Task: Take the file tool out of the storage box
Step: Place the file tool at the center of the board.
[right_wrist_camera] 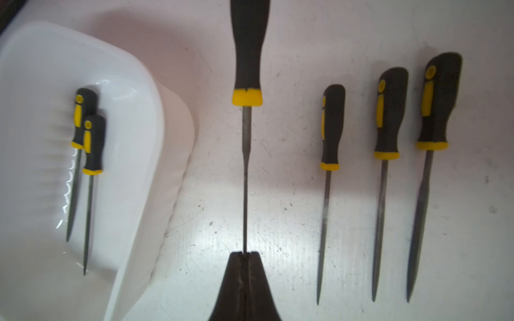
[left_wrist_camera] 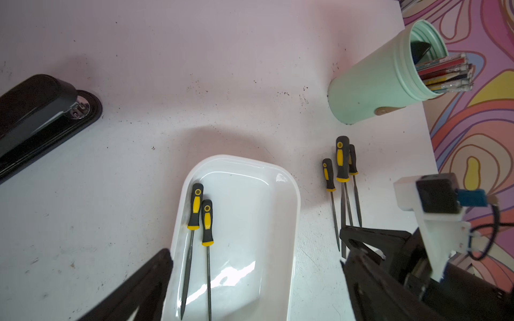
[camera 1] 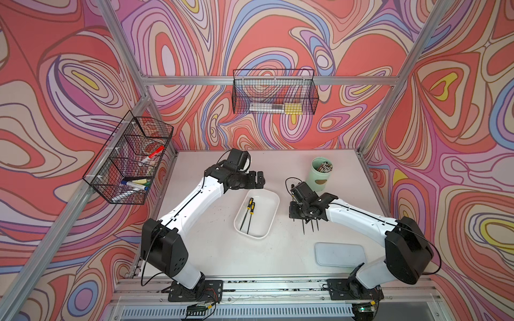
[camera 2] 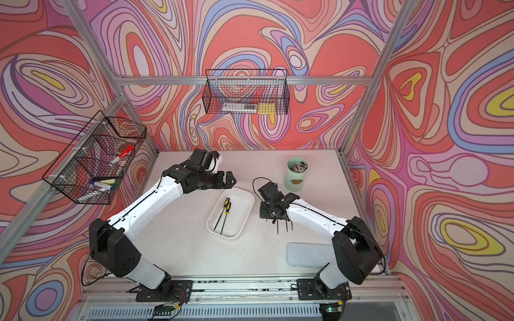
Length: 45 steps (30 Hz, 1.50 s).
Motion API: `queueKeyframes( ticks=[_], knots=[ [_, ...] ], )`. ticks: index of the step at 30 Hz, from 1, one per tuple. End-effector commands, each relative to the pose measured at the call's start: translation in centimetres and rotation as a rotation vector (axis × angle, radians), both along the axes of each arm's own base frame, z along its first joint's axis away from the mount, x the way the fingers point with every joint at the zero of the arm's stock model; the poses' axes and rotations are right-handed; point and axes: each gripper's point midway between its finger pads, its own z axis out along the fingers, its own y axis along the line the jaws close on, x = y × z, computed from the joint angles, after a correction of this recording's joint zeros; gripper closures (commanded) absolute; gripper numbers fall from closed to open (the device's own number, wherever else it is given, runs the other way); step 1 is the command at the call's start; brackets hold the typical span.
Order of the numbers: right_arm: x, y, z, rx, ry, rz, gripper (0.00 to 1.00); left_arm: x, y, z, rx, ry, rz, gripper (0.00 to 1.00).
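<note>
The white storage box (camera 1: 265, 219) (camera 2: 240, 219) lies mid-table with two black-and-yellow file tools (camera 1: 249, 211) (camera 2: 225, 211) along its left side, also seen in the left wrist view (left_wrist_camera: 198, 205). My left gripper (camera 1: 257, 180) (left_wrist_camera: 256, 241) hangs open and empty above the box's far end. Right of the box, my right gripper (camera 1: 299, 216) (right_wrist_camera: 245, 253) is shut on the blade tip of another file tool (right_wrist_camera: 247, 55), held over bare table. Three more files (right_wrist_camera: 389, 111) lie side by side on the table beyond it.
A mint-green cup (camera 1: 319, 173) of pencils stands at the back right. The flat pale lid (camera 1: 339, 254) lies at the front right. A black stapler (left_wrist_camera: 41, 111) lies under the left arm. Wire baskets hang on the left wall (camera 1: 130, 158) and back wall (camera 1: 275, 94).
</note>
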Motion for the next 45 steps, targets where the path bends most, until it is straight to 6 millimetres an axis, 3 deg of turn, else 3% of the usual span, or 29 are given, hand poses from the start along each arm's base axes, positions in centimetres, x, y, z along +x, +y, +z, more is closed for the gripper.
queueKeyframes(
  ticks=[1,11,19,34,45],
  knots=[
    [-0.4,-1.0,-1.1,-0.079,0.039,-0.021,1.0,-1.2,0.4,0.7,0.007,-0.028,-0.046,0.01],
    [-1.3,-1.1,-4.0,-0.107,0.116,-0.011,1.0,-1.3,1.1,1.4,0.018,-0.057,-0.019,0.01],
    [-1.8,-1.1,-5.8,-0.116,0.157,-0.005,1.0,-1.1,1.4,0.8,0.04,-0.055,-0.013,0.01],
    [-2.6,-1.7,-7.1,-0.139,0.188,-0.001,1.0,-0.2,1.8,-2.5,0.122,0.019,0.02,0.04],
    [-2.5,-1.4,-7.1,-0.13,0.189,0.016,0.81,-0.1,0.8,-6.4,0.221,0.091,-0.002,0.05]
  ],
)
